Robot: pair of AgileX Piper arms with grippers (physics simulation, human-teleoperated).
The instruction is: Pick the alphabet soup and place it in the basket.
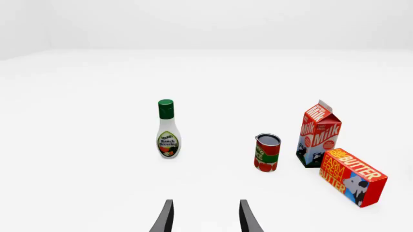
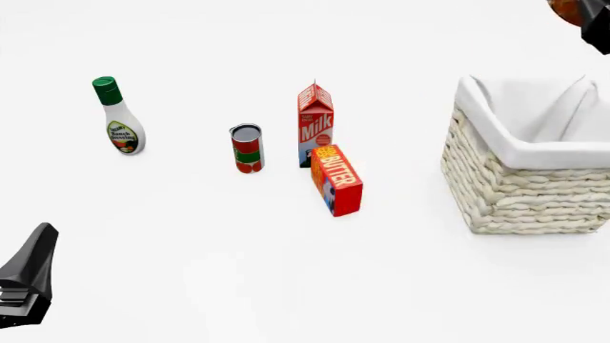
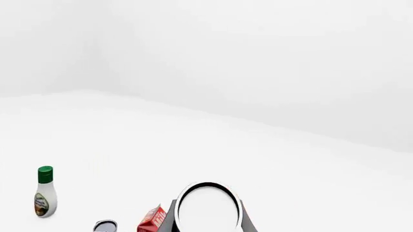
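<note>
The alphabet soup (image 3: 208, 208) shows its pale silver-white top between the fingers of my right gripper (image 3: 208, 221), which is shut on it. In the front view only an orange-red edge of the alphabet soup (image 2: 565, 10) shows at the top right corner, beside the right gripper (image 2: 598, 30). Both are above and behind the basket (image 2: 519, 193), a cream wicker one with a white liner. My left gripper (image 1: 206, 218) is open and holds nothing. It sits low at the near left of the table (image 2: 31, 275).
A ranch dressing bottle (image 2: 118, 118) stands at the far left. A red-and-green can (image 2: 247, 148), a milk carton (image 2: 316, 125) and a butter box (image 2: 336, 179) cluster mid-table, left of the basket. The same four appear ahead of the left gripper.
</note>
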